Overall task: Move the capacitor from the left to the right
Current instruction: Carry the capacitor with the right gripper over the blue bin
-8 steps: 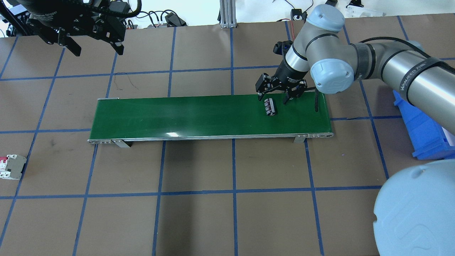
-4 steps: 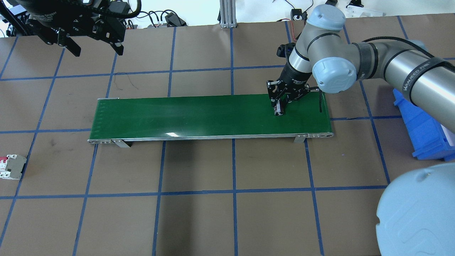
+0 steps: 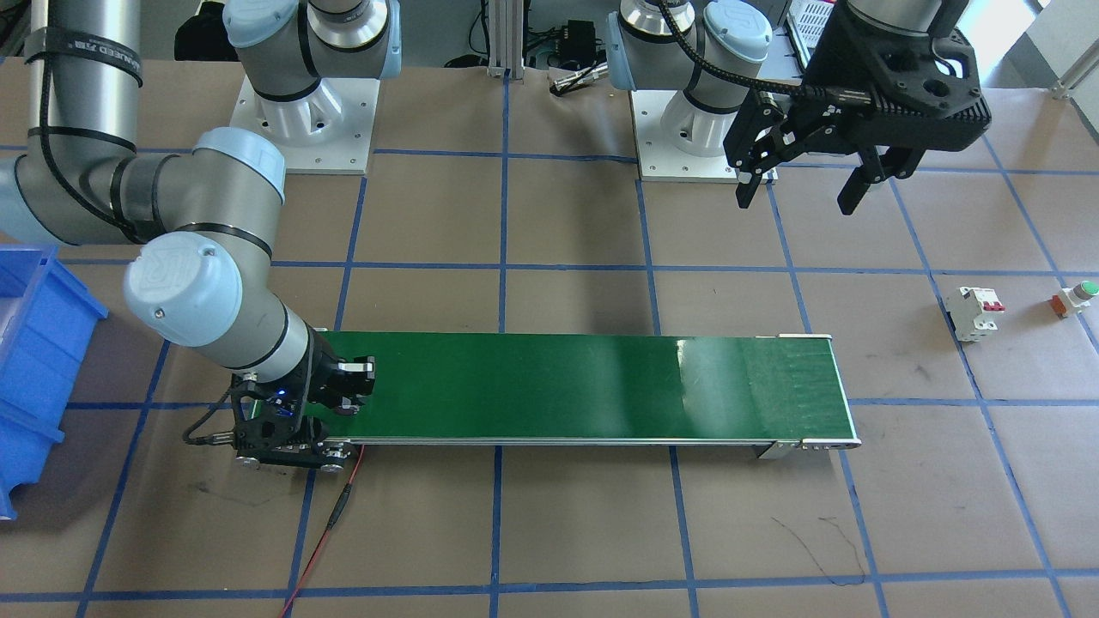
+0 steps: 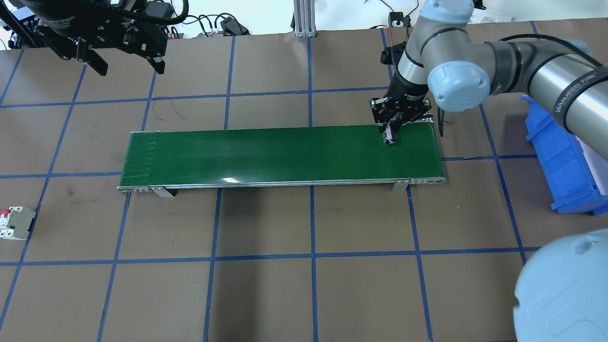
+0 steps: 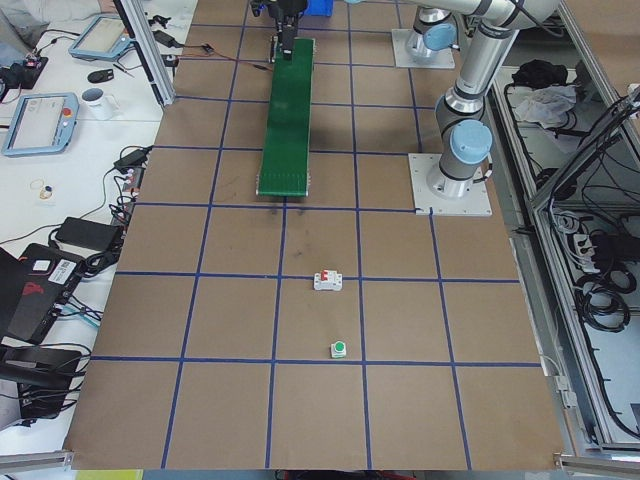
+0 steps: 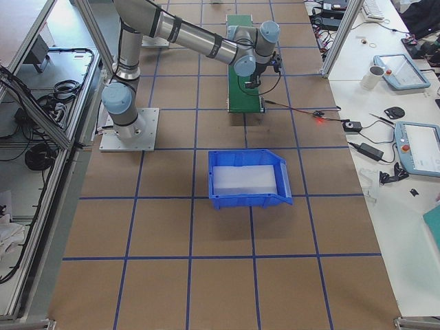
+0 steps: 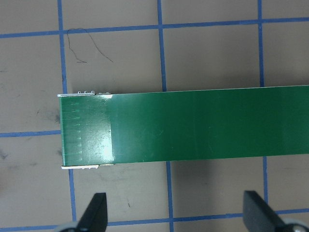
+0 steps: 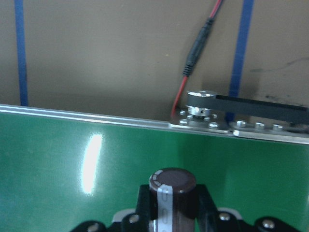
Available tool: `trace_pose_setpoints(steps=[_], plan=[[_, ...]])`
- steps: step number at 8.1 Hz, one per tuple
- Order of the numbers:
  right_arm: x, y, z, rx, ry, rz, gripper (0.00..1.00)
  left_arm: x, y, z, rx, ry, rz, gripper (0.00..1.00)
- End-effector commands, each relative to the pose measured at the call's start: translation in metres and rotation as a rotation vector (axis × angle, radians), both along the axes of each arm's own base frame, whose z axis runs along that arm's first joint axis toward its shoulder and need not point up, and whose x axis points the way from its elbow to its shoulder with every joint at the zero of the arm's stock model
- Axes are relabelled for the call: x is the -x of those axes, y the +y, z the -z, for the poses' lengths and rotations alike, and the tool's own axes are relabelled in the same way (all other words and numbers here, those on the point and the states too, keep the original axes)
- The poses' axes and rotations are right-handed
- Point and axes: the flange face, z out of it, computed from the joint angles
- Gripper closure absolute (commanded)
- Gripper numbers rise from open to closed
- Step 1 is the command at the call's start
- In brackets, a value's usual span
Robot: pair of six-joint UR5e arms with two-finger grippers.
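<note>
We see the capacitor pinched lying on its side in the right gripper, whose jaws press on its dark sleeve from both sides, over the end of the green belt nearest the counter's right edge and close to the belt's far rim. We cannot tell whether it touches the belt. In the wrist view its brown top faces us and a pale grey stripe with dark marks runs down the sleeve, but we can read no lettering on it. A black strap around the right arm bears white print that seems to read "WANJEED"; the rest is too small for us. The joint cap in the front view shows an embossed "UR". The left gripper hangs high over the counter's left half with its jaws spread wide and nothing between them, and its camera looks down on the belt's left end. Its black body carries small white print, of which we make out only "Gripper". A white breaker with a red switch lies near the left edge, and a green-capped button lies just beyond it. A blue bin sits toward the right edge, and a red cable runs past the belt's motor end.
</note>
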Motion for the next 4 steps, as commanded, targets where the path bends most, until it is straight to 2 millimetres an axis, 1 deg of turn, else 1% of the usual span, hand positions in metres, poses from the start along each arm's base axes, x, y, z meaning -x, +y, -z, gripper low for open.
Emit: trace_pose_setpoints(steps=[1,2,4], plan=[[0.088,0.003,-0.073,0.042,0.086,-0.052,1.0,0.0,0.001,-0.001,0.002,0.0,0.0,0.0],[0.141,0.012,-0.093,0.043,0.104,-0.08,1.0,0.0,0.001,0.0,0.0,0.0,0.0,0.0],[0.236,0.031,-0.124,0.064,0.218,-0.216,1.0,0.0,0.001,0.0,0.0,0.0,0.0,0.0]])
